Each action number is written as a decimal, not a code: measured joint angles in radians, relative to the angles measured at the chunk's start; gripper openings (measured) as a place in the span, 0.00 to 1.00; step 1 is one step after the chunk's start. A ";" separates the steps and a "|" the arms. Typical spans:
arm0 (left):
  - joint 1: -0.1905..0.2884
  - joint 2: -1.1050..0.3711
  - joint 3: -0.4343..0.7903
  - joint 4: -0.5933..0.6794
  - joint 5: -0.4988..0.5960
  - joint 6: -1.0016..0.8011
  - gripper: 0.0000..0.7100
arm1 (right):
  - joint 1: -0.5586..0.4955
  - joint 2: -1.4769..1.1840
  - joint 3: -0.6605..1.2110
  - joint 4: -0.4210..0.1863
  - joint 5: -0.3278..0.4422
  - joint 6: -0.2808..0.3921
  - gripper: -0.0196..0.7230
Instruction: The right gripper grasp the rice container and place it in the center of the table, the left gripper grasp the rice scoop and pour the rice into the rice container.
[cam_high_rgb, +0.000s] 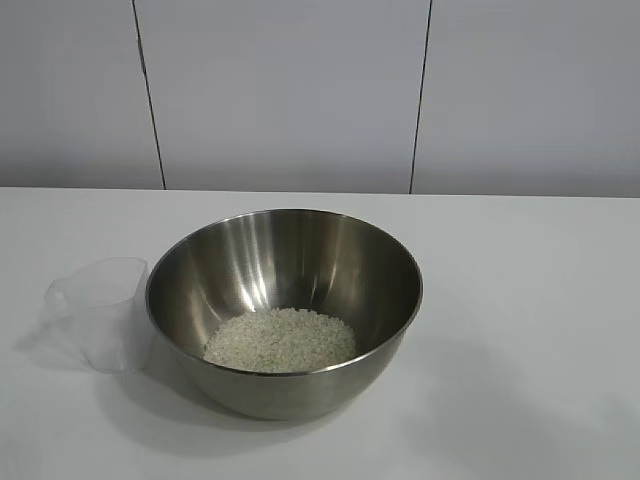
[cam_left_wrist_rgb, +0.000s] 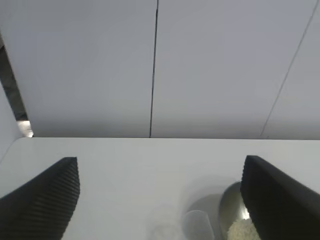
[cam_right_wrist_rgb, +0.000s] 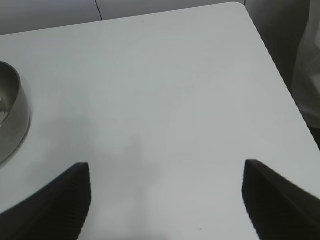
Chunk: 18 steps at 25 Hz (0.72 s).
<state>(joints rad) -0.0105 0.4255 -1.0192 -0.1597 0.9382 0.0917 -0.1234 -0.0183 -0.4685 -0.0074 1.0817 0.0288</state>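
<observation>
White wall panels back the table (cam_high_rgb: 560, 300), bare but for two things near its middle. The rice container (cam_high_rgb: 285, 270) stands upright with the rice (cam_high_rgb: 281, 340) heaped in its bottom, and the rice scoop (cam_high_rgb: 100, 312) sits upright and apparently empty, touching the bowl's left side. From where I stand, both arms reach over the table. The left gripper (cam_left_wrist_rgb: 160, 200) hangs wide open and empty, pointing across the table, scoop and bowl low ahead of it. The right gripper (cam_right_wrist_rgb: 165, 200), also spread and empty, has only the bowl's edge off to one side. I'd judge the scoop and bowl are left to grasp.
</observation>
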 joint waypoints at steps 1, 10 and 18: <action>-0.031 -0.032 0.043 0.041 0.009 -0.019 0.89 | 0.000 0.000 0.000 0.000 0.000 0.000 0.79; -0.099 -0.411 0.340 0.209 0.094 -0.130 0.89 | 0.000 0.000 0.000 0.000 0.000 0.000 0.79; -0.104 -0.442 0.451 0.220 0.211 -0.179 0.89 | 0.000 0.000 0.000 0.007 0.000 0.001 0.79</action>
<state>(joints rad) -0.1146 -0.0165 -0.5679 0.0603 1.1497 -0.0874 -0.1234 -0.0183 -0.4685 0.0000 1.0813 0.0297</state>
